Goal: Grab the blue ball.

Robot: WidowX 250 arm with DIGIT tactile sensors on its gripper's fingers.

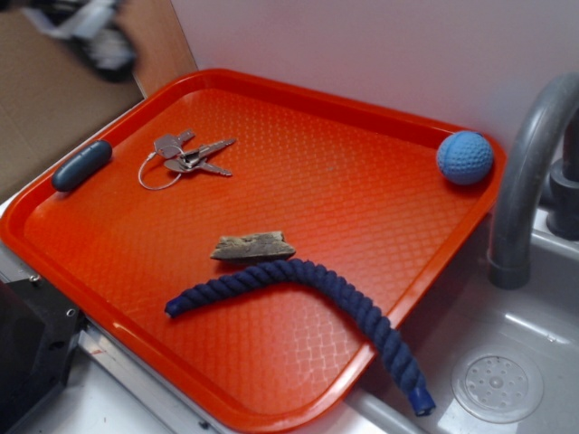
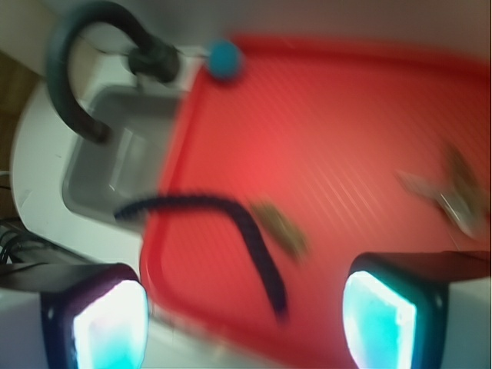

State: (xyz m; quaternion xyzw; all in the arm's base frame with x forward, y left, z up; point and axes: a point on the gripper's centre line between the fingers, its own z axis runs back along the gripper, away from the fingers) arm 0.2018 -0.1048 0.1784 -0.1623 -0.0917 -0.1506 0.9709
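Alone, blue ball (image 1: pixel 465 157) in the tray's (image 1: pixel 298 181) corner, round, no long axis; pincer (image 2: pixel 244 323) apart, empty.

Wall: plain pale surface (image 1: pixel 362 45) along the far side, matte, evenly lit.
Panel: brown wood-toned board (image 1: pixel 54 99) at far left, meeting the wall at a vertical edge.
Sink: grey basin (image 1: pixel 516 334) at near right, with a round perforated drain cover (image 1: pixel 497 386) on its floor; seen in the wrist view as a grey rectangular well (image 2: pixel 115 154).
Faucet: curved grey spout (image 1: pixel 529 163) rising at the right edge of the sink; dark and arched in the wrist view (image 2: pixel 77 69), blurred.
Counter: pale grey edge (image 1: pixel 109 398) at near left, a dark block (image 1: pixel 27 353) beside it.
Light: soft, diffuse, no hard shadows.
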